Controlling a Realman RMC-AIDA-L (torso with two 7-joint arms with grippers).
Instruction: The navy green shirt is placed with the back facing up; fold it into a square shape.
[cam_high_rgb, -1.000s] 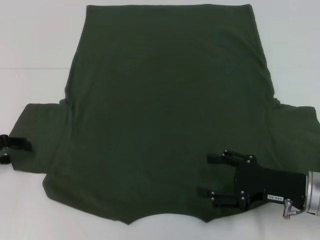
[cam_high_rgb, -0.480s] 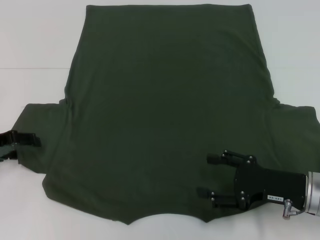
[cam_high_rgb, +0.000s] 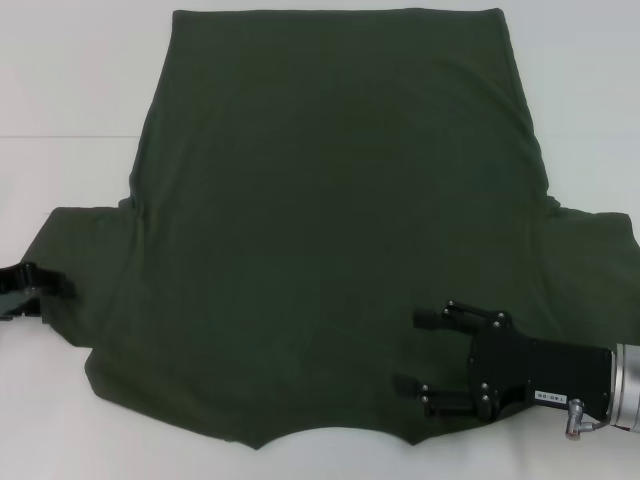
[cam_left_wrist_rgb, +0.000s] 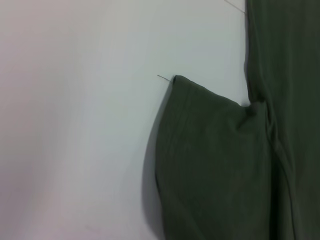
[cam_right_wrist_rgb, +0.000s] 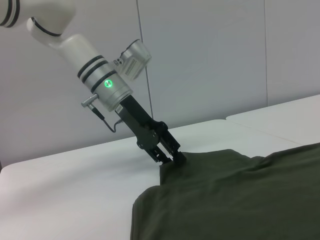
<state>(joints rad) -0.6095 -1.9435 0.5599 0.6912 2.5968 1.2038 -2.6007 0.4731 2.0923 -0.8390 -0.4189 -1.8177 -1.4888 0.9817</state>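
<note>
The navy green shirt (cam_high_rgb: 330, 220) lies spread flat on the white table, its collar edge nearest me and both sleeves out to the sides. My left gripper (cam_high_rgb: 45, 288) sits low at the outer edge of the left sleeve (cam_left_wrist_rgb: 210, 160). The right wrist view shows that left gripper (cam_right_wrist_rgb: 172, 157) angled down, touching the sleeve's corner. My right gripper (cam_high_rgb: 420, 350) hovers over the shirt's near right part beside the collar notch. It is open, with nothing between its fingers.
The white table (cam_high_rgb: 70, 90) surrounds the shirt, with a seam line (cam_high_rgb: 60, 137) running across its left part. A pale wall (cam_right_wrist_rgb: 210, 55) stands behind the table in the right wrist view.
My left gripper has edged rightward onto the left sleeve's edge, pushing the sleeve's near corner inward. The right arm and the rest of the shirt have stayed where they were.
</note>
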